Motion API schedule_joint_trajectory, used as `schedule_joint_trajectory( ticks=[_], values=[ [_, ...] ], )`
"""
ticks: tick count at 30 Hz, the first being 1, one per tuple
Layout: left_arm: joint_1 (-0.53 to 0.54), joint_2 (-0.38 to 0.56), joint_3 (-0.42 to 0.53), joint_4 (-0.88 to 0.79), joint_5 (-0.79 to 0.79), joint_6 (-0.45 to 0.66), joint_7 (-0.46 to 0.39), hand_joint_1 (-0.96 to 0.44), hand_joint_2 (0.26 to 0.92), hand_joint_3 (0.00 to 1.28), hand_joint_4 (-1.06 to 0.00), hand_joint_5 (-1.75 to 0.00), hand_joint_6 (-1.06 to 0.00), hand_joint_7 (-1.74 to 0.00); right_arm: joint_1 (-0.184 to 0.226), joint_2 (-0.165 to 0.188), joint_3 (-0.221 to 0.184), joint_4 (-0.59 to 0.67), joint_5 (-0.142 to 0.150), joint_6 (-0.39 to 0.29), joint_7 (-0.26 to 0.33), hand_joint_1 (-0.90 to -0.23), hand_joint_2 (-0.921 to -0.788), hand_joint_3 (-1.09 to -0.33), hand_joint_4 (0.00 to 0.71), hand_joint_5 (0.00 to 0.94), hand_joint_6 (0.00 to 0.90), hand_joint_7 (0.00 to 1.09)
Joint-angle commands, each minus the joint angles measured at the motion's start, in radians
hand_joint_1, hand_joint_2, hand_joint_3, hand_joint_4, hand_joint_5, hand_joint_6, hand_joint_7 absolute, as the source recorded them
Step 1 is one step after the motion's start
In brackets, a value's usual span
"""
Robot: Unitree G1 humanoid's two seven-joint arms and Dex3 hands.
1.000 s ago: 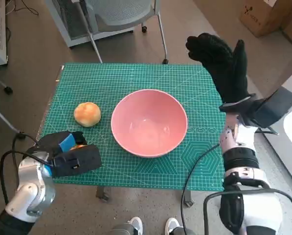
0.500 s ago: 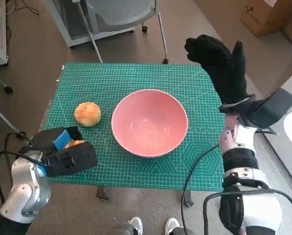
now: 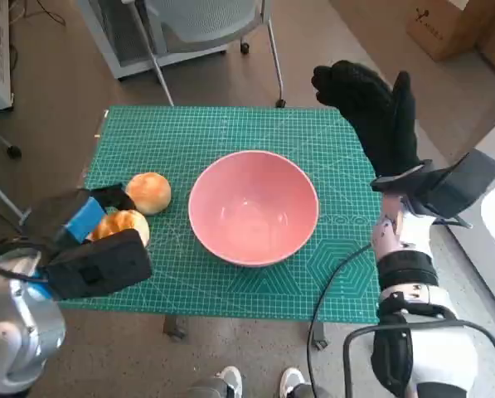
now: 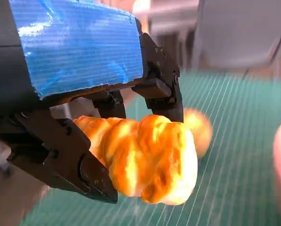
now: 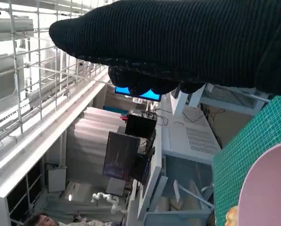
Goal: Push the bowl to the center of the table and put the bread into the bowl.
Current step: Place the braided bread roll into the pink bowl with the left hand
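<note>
The green surface carries a pink bowl at centre. Right hand hovers, fingers spread, beyond it. Left hand fingers pinch bread, partly hiding it; a second bun lies just past them.

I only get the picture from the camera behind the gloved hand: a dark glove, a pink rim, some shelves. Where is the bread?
Observer: One piece of bread is gripped in the left hand, near the table's left edge.
Visitor: Is there only one piece?
Observer: No, a second round bun lies on the green mat, beside the held one.
Visitor: Anything in the bowl?
Observer: The pink bowl is empty and sits about mid-table.
Visitor: And the gloved hand?
Observer: The right hand is raised by the table's far right corner, holding nothing.
</note>
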State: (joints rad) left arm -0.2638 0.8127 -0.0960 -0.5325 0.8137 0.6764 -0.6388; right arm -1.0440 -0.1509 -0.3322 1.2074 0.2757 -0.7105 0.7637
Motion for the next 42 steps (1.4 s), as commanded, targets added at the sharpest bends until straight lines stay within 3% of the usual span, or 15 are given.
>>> schedule_joint_trajectory(
  ticks=[1,9,21,27,32,42],
  values=[
    [-0.076,-0.001,-0.006,-0.044,0.048,-0.002,-0.026,0.00,0.909,0.02,-0.78,-1.03,-0.69,-1.14,0.021,0.007,0.001,0.009,0.001,0.020,-0.008,-0.715,-0.921,-0.711,0.233,0.004,0.389,0.01],
    [-0.209,-0.054,-0.047,-0.010,0.059,-0.045,-0.026,0.00,0.908,0.02,-0.79,-0.99,-0.70,-1.17,0.031,0.008,0.013,0.007,-0.020,-0.007,-0.036,-0.710,-0.921,-0.698,0.234,0.003,0.365,0.00],
    [-0.404,-0.222,-0.228,0.239,0.098,-0.153,0.020,0.00,0.920,0.05,-0.71,-1.08,-0.64,-1.20,0.062,-0.002,0.034,0.008,-0.040,-0.062,-0.069,-0.716,-0.921,-0.692,0.212,0.000,0.356,0.00],
    [-0.477,-0.314,-0.269,0.391,0.074,-0.201,0.050,0.00,0.920,0.07,-0.69,-1.19,-0.62,-1.14,0.070,-0.009,0.030,0.011,-0.033,-0.072,-0.059,-0.712,-0.921,-0.703,0.209,0.000,0.353,0.00],
    [-0.510,-0.399,-0.264,0.570,0.008,-0.258,0.131,0.00,0.917,0.06,-0.70,-1.24,-0.66,-1.06,0.074,-0.017,0.018,0.012,-0.017,-0.068,-0.043,-0.707,-0.921,-0.707,0.197,0.000,0.344,0.00],
    [-0.567,-0.462,-0.274,0.820,-0.051,-0.334,0.217,0.00,0.919,0.06,-0.69,-1.29,-0.67,-0.99,0.088,-0.025,-0.003,0.010,0.010,-0.069,0.000,-0.665,-0.921,-0.719,0.156,0.001,0.348,0.00]
  ],
)
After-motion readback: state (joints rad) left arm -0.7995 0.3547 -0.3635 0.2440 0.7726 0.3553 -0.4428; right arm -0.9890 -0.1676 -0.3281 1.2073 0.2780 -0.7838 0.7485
